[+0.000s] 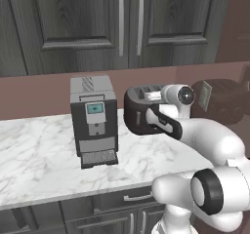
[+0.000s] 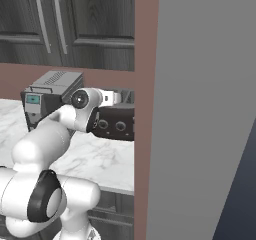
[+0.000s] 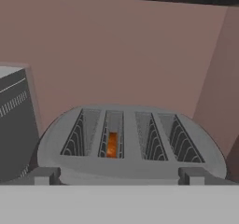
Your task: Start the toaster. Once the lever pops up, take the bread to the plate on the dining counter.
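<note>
Marble worktop (image 1: 39,155) carries, as we scan from the left, a grey coffee machine (image 1: 93,121) and then the toaster (image 1: 139,112), set close beside it near the brown side wall (image 2: 146,109). Its long axis runs along the back wall, knobs facing us. Bread (image 3: 112,144) stands upright in the second slot from the left. Our gripper (image 3: 119,175) hovers just before the toaster, fingers (image 3: 44,175) wide apart. No writing is readable.

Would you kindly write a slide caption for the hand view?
Looking down on the toaster, bread glowing low in one slot, coffee machine alongside.
</note>
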